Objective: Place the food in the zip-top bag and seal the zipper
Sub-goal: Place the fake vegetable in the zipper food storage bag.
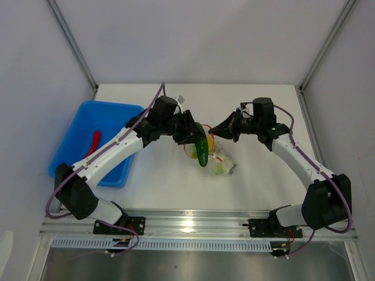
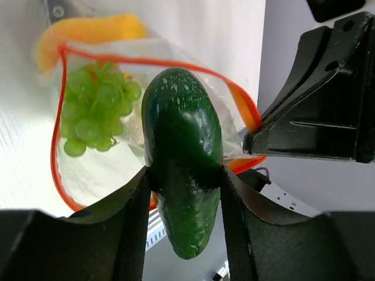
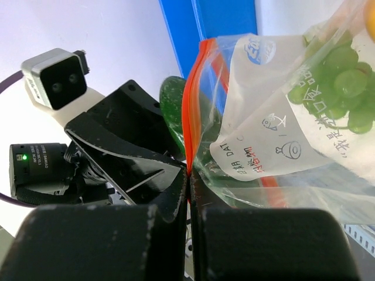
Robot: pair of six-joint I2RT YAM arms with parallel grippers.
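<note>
Left hand (image 2: 184,178) grips one cucumber (image 2: 181,134), long axis aimed into the open zip-top bag (image 3: 275,134), mid-worktop (image 1: 252,99) at 5 o'clock from that hand in the top view. Right hand (image 3: 190,175) is pinched closed on the zipper (image 3: 188,111). Count: one grape bunch (image 2: 94,111) inside the bag; one red chili (image 1: 95,140) in the blue tray (image 1: 70,152).

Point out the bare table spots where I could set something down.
Free: the table's far strip beyond the zip-top bag, and the near strip between it and the front rail. Crowded: the centre, where the left gripper holds the cucumber at the bag's mouth, pinched by the right gripper.
</note>
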